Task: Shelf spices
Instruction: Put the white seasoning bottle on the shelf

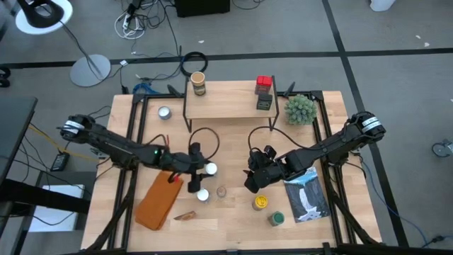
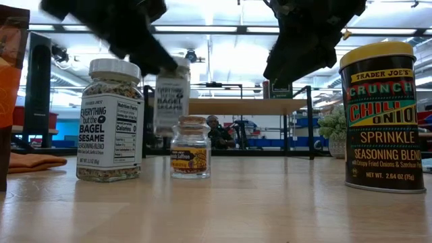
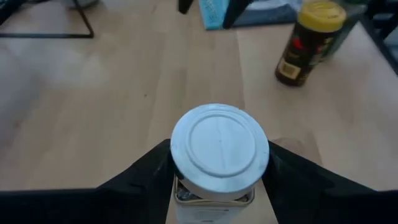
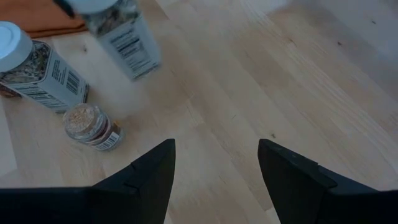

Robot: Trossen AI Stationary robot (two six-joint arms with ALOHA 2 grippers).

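Observation:
My left gripper [image 1: 200, 167] is shut on a white-lidded seasoning jar [image 3: 219, 149], which hangs in the air [image 2: 171, 94]. A second white-lidded jar [image 2: 110, 121] and a small tan-topped jar [image 2: 190, 147] stand on the table beside it. A yellow-topped tin [image 1: 261, 202] and a green-topped tin [image 1: 276, 218] stand to the right. The shelf [image 1: 226, 103] stands at the far side, bearing a tan-topped jar [image 1: 198, 82] and two tins [image 1: 264, 92]. My right gripper [image 4: 214, 168] hovers open over bare table, near the yellow-topped tin. My left gripper pinches the jar between its two fingers [image 3: 146, 171], on opposite sides of the body just under the white lid [image 3: 214, 193]. The fingers come slanting down from the table's left. The jar is lifted clear of the table and hangs nearly upright.
An orange cloth [image 1: 161, 200] lies near the left, and a blue-and-white packet [image 1: 306, 195] near the right. A flat silver tin [image 1: 164, 112] lies left of the shelf; a spiky green plant ball [image 1: 299, 108] sits to its right. A person [image 2: 214, 128] sits beyond the table.

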